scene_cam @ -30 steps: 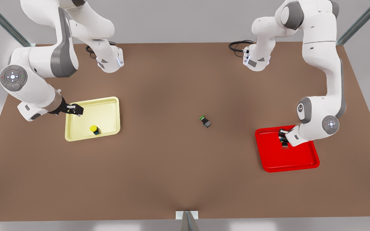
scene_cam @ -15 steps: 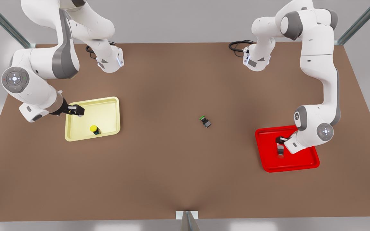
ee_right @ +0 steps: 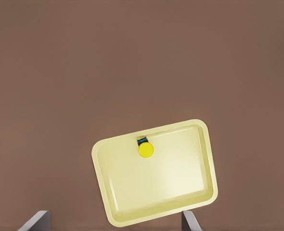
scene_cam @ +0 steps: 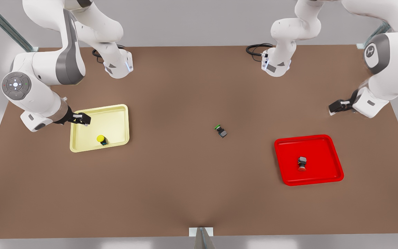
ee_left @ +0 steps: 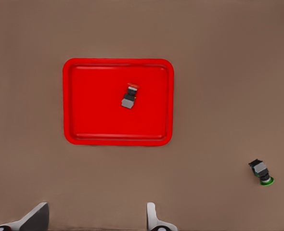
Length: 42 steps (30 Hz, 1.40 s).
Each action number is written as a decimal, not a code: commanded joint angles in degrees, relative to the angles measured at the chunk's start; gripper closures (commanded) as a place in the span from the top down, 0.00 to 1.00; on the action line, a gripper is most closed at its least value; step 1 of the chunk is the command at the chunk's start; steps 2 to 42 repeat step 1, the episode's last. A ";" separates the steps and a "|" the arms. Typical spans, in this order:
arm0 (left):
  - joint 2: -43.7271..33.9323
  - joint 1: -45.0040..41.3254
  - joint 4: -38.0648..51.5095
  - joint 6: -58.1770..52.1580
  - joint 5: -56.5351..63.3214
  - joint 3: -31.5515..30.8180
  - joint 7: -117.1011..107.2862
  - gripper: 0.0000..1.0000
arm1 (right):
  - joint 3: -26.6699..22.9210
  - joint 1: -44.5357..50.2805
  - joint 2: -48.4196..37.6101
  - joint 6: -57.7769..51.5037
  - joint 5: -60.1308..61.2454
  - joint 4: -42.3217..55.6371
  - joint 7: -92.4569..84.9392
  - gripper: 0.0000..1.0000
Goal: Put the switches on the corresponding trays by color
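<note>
Front view: the left gripper [scene_cam: 333, 108] hangs above bare table near the table's edge on the front view's right, beyond the red tray [scene_cam: 327, 174], its fingers [ee_left: 152, 217] spread wide and holding nothing. The right gripper [scene_cam: 81, 119] hovers over the yellow tray [scene_cam: 117, 114] at that tray's outer rim, near the table's edge on the front view's left, fingers [ee_right: 188, 220] likewise parted and empty.

Inside the red tray, about mid-floor, lies the red switch [scene_cam: 302, 163], tipped on its side. The yellow switch [scene_cam: 101, 139] stands upright in the yellow tray, close to its near rim. A green-capped switch [scene_cam: 220, 131] lies on the table's middle, well apart from both trays.

By my judgement the sorting is done: each coloured switch sits in its matching tray, and no tray suits the green one. Only pulling the arms clear seems left.

Count: two trays, three switches, two grippers.
</note>
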 commanded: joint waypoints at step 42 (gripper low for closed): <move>-0.03 -4.48 0.03 -0.30 -0.03 -0.02 0.00 1.00 | 0.00 -0.03 0.00 0.00 0.00 0.00 0.00 1.00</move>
